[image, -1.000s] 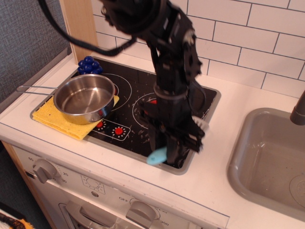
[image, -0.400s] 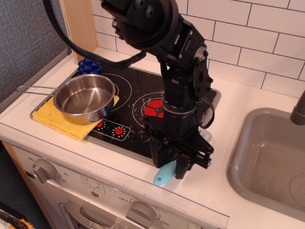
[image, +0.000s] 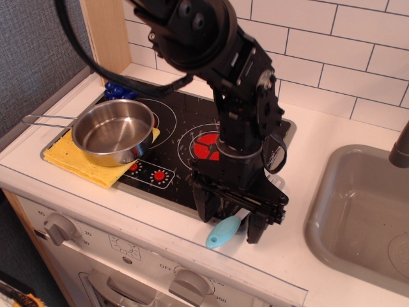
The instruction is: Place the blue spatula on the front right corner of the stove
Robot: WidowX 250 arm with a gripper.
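Note:
The blue spatula (image: 222, 233) lies at the front right corner of the stove (image: 167, 118), its light blue handle sticking out over the grey rim onto the white counter. Its silver head is mostly hidden under the gripper. My gripper (image: 228, 224) stands straight over it, open, with one black finger (image: 200, 204) left of the handle and the other finger (image: 255, 225) right of it. The stove is black and glossy, with a red centre burner (image: 206, 146) and two red dials (image: 160, 176).
A steel pot (image: 114, 131) with a long handle sits on a yellow cloth (image: 73, 163) on the stove's left side. Dark blue grapes (image: 118, 89) lie at the back left. A grey sink (image: 364, 211) is to the right. Oven knobs (image: 59, 228) are below the front edge.
The gripper carried the spatula forward to the stove's front right corner, lowered it, then spread its fingers. The spatula now rests there, no longer gripped.

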